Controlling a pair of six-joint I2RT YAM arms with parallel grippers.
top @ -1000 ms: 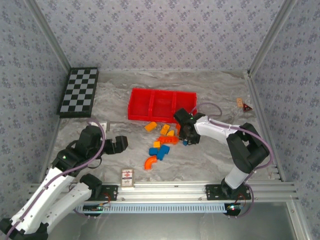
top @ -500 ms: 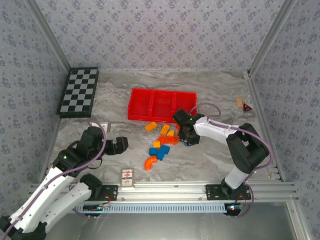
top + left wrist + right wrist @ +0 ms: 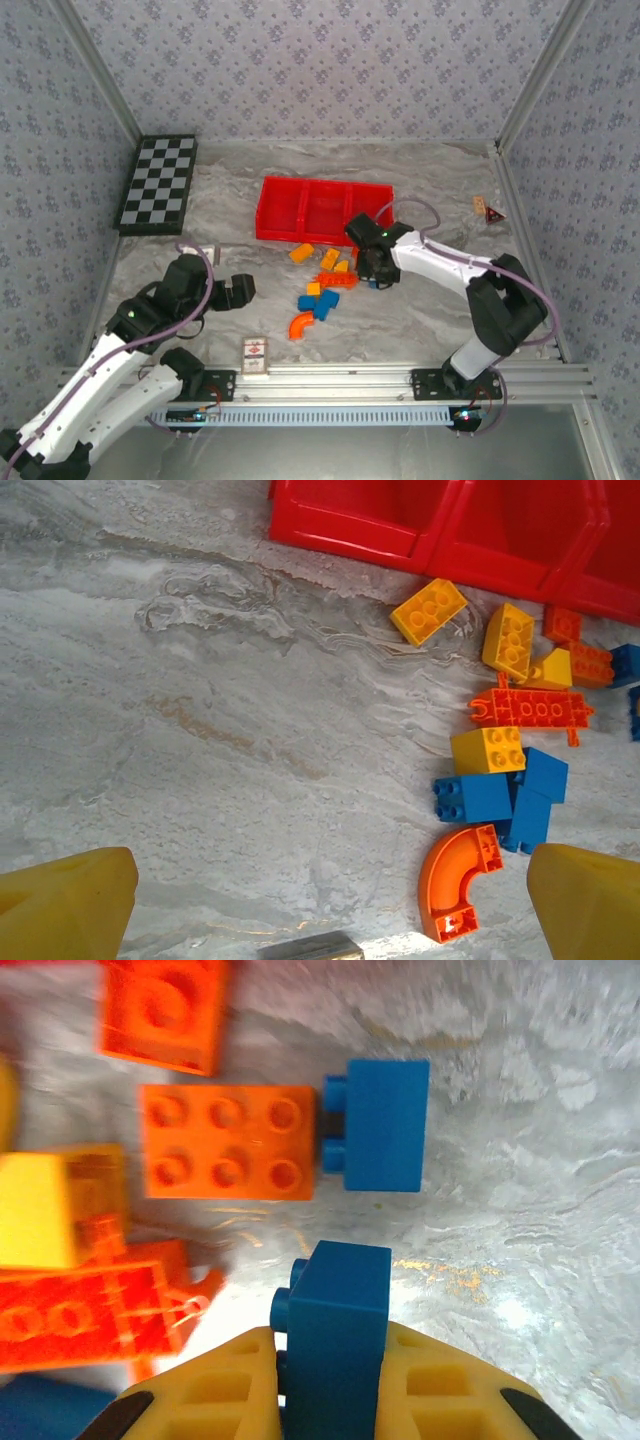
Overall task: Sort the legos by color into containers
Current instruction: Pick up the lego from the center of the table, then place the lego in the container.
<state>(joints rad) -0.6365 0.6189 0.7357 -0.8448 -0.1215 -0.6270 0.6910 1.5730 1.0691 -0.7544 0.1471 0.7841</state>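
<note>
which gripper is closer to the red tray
Right. The right gripper sits just in front of the red tray, at its right end; the left gripper is further off, near left.

Three cameras, one shared spot.
You see the whole table (image 3: 420,310) from above and behind; your left wrist camera looks down on the bricks (image 3: 487,750) and tray (image 3: 380,530) edge from farther back, your right hangs very close over those same bricks.

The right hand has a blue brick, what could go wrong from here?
The right hand grips the blue brick with its far end past the fingers, so it may twist or slip on lifting. The orange brick and a second blue brick lie close ahead and could get nudged.
</note>
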